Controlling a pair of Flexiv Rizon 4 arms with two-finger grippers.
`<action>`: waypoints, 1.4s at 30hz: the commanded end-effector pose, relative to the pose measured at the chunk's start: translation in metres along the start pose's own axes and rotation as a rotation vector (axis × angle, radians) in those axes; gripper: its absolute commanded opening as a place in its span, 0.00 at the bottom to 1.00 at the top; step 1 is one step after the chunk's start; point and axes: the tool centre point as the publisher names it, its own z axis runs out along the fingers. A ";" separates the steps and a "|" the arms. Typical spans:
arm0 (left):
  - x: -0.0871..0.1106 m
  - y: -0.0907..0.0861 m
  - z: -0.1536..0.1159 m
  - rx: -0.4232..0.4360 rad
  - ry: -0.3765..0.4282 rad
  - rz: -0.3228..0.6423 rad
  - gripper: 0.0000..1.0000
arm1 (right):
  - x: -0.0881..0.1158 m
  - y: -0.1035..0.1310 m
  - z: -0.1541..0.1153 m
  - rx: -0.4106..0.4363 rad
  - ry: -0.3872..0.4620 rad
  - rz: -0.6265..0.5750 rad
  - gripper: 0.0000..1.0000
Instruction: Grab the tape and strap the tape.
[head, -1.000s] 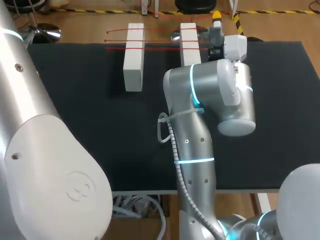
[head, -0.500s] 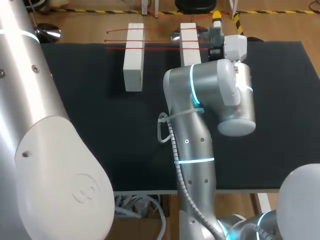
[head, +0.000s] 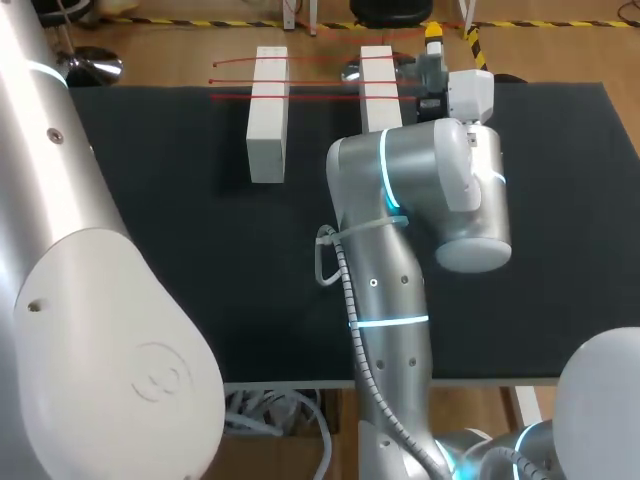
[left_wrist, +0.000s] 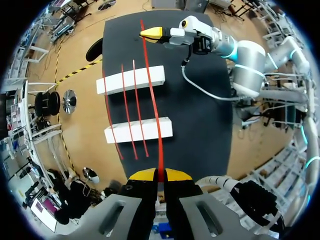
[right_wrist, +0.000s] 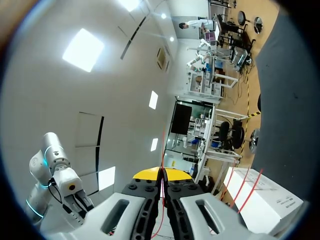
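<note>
My left arm comes in from the left edge of the table and fills that side of the head view, so its gripper shows only in its own wrist view. There the left gripper is nearly shut, its yellow tips pinched on one end of the red tape.

From that gripper the tape runs in one straight line out over the left white block and the right white block. The two blocks lie side by side near the far edge of the table. Other red strips already lie across the two blocks, roughly parallel to the held tape.

At the right, beyond the right block, the right gripper is closed narrowly on the tape's other end, which shows as a thin red line between its yellow tips.

The grab looks done, and the step in hand seems to be the strapping: the tape is stretched between both grippers above the blocks. I cannot tell whether it touches their tops.

The next move probably calls for both arms to lower together and keep the tape taut. It should land flat across both blocks, beside the laid strips and not over them, before either gripper lets go.
</note>
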 end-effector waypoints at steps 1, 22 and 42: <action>0.004 0.000 0.002 -0.008 -0.025 0.018 0.00 | 0.000 0.001 0.001 0.002 -0.002 0.000 0.00; 0.003 0.000 0.001 -0.004 -0.036 0.041 0.00 | 0.000 0.001 0.001 0.002 -0.002 0.000 0.00; 0.003 0.000 0.001 -0.004 -0.036 0.041 0.00 | 0.032 0.008 0.014 0.363 -0.115 -0.883 0.00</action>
